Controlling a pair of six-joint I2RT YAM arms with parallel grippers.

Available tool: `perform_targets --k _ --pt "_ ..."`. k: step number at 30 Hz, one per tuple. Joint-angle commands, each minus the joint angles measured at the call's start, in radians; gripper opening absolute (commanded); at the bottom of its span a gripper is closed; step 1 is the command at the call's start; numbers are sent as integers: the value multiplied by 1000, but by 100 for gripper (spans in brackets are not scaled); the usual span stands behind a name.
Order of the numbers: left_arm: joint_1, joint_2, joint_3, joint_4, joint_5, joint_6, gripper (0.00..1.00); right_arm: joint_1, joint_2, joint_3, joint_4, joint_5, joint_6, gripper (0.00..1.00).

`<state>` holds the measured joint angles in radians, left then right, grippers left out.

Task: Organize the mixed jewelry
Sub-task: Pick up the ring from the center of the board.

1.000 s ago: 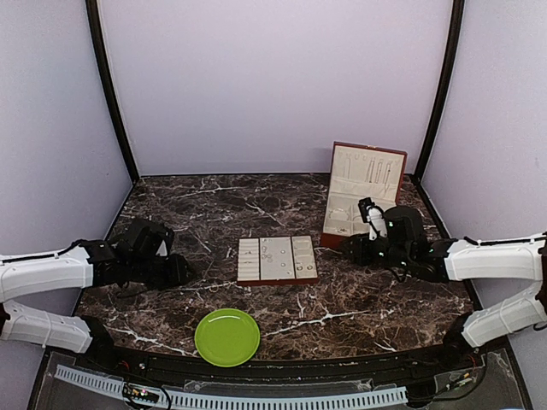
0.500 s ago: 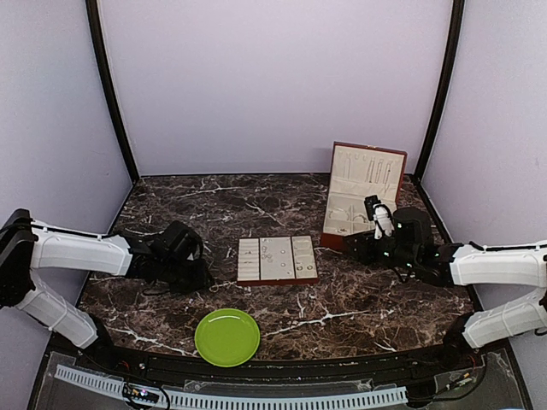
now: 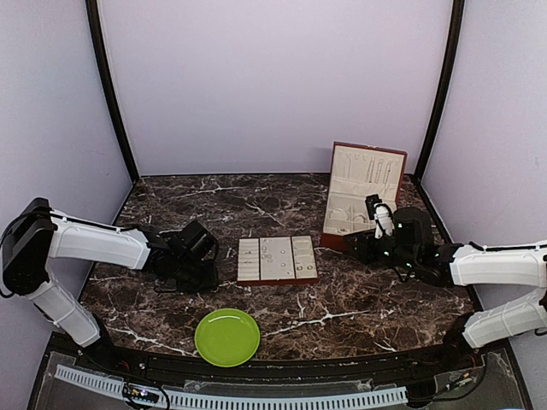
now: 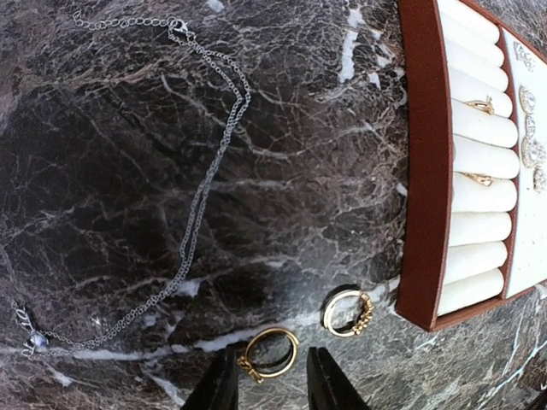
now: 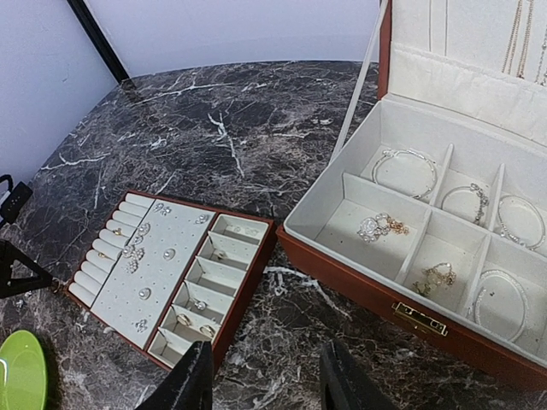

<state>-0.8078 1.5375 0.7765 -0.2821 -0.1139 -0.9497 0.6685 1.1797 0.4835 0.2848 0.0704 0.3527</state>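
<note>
The gold ring (image 4: 269, 352) lies on the marble table (image 4: 85, 213), just left of the tray (image 4: 425, 171), between the parted fingers of the left gripper (image 4: 270, 380), which holds nothing. I judge it light, hard and slippery; pinching across its band seems best. A second ring (image 4: 348, 310) and the tray edge are near, so room is tight there. The thin chain (image 4: 201, 201) farther off looks limp. The right gripper (image 5: 265, 376) hangs open and empty near the box (image 5: 376, 295).

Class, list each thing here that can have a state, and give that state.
box, lid open
tray, partly filled
green plate, empty
chain, loose on table, uncoiled
gold rings, loose on table beside tray
left gripper, open over one ring
right gripper, open, empty
</note>
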Motion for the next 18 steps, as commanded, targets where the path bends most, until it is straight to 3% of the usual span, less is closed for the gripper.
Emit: perform_targets --k 1,18 --pt "-10 14 17 -57 -43 -20 30 -6 -8 -13 32 22 -5 43" --pt "-22 43 27 -61 -40 -29 16 -5 3 -10 26 42 -3 43"
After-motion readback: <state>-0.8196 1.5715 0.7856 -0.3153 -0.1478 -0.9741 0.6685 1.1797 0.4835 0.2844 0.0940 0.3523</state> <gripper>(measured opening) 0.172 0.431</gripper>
